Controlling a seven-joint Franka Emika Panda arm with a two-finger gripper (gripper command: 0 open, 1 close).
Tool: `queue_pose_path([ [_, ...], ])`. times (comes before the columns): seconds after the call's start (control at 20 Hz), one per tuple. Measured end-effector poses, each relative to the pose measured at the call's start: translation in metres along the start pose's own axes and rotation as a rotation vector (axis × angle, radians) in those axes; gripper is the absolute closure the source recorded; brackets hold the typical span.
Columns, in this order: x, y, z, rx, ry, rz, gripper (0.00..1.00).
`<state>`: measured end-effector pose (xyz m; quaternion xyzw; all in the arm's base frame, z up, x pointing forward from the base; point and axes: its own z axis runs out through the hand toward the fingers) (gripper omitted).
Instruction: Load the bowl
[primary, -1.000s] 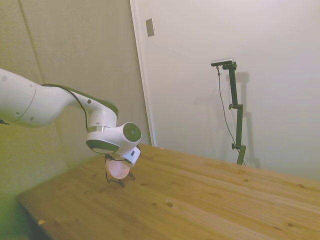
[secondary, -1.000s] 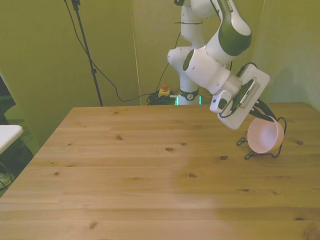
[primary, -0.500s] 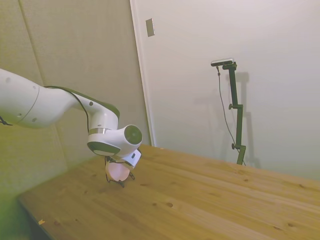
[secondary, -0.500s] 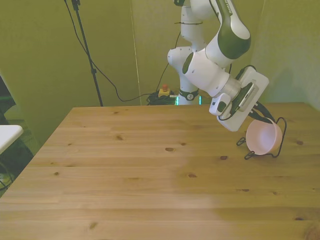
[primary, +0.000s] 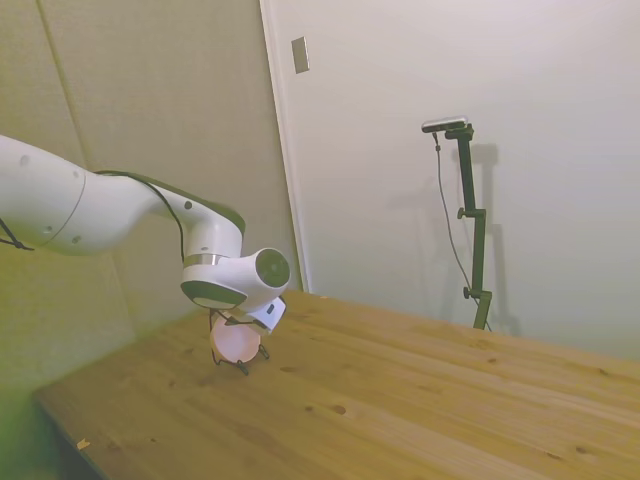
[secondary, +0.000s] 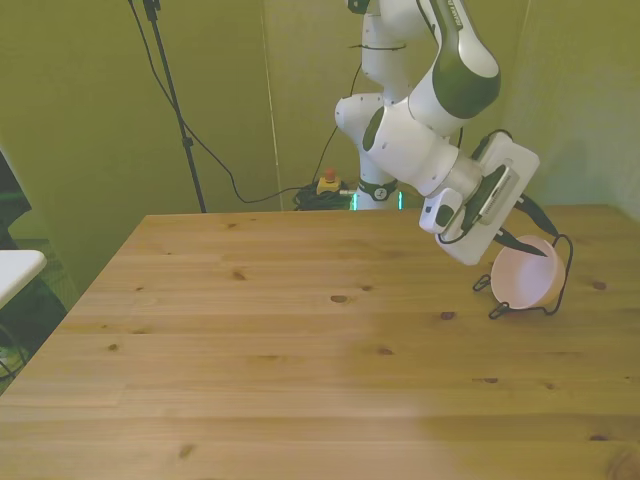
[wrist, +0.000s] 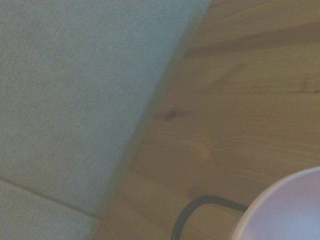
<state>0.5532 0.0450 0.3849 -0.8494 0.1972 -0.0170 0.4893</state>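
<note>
The hand (secondary: 528, 240) has its dark fingers over the rim of the pale pink bowl (secondary: 524, 280); whether they pinch it I cannot tell. The bowl sits tilted in a black wire rack (secondary: 560, 285) under the hand, near the surface's (secondary: 300, 340) edge. Open wood stretches away beyond.
</note>
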Motion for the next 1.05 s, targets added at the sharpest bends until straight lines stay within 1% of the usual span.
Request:
queue_pose_path([
  [0.25,-0.018,0.004,-0.032,0.003,0.028,0.012,0.0],
  [0.4,-0.031,0.015,-0.059,-0.04,0.066,0.05,0.0],
  [0.55,-0.044,0.022,-0.084,-0.117,0.107,0.111,0.0],
  [0.75,-0.067,0.022,-0.109,-0.251,0.167,0.186,0.0],
  [0.9,-0.084,0.02,-0.117,-0.339,0.213,0.225,0.0],
  [1.05,-0.097,0.015,-0.118,-0.43,0.263,0.253,0.0],
])
